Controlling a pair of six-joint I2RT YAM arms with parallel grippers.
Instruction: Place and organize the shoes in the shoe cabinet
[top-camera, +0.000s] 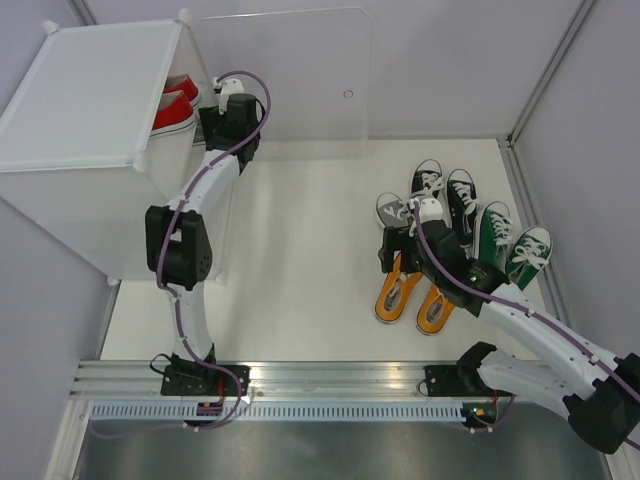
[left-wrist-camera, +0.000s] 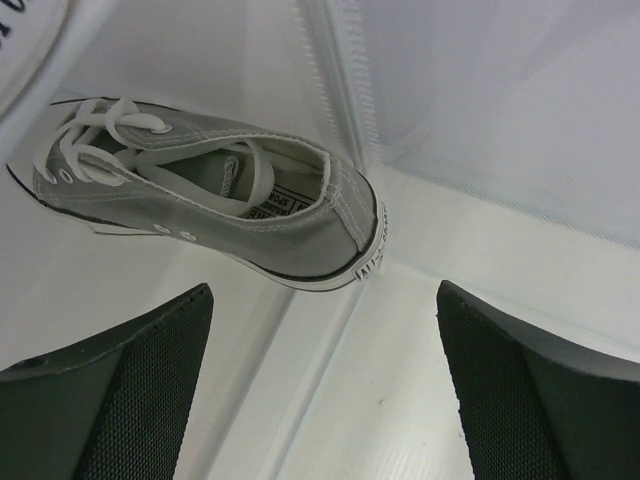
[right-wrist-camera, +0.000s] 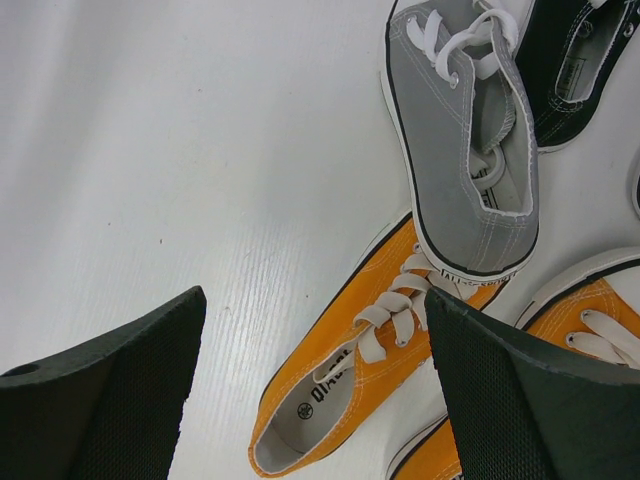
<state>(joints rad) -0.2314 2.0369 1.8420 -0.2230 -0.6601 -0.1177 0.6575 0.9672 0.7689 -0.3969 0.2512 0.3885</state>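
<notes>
The shoe cabinet (top-camera: 90, 100) stands at the back left, its clear door (top-camera: 285, 80) swung open. Two red shoes (top-camera: 175, 108) show inside it. My left gripper (top-camera: 207, 118) reaches into the cabinet. In the left wrist view a grey shoe (left-wrist-camera: 210, 190) lies on a white shelf just beyond my open left gripper (left-wrist-camera: 325, 300), apart from both fingers. My right gripper (top-camera: 392, 250) hangs open (right-wrist-camera: 315, 295) over an orange shoe (right-wrist-camera: 370, 370). The other grey shoe (right-wrist-camera: 460, 150) rests with its heel on that orange shoe's toe.
On the table's right lie a second orange shoe (top-camera: 437, 308), two black shoes (top-camera: 445, 188) and two green shoes (top-camera: 510, 240). A wall post (top-camera: 525, 110) and the table's right edge run close behind them. The cabinet's open clear door stands right of the grey shoe.
</notes>
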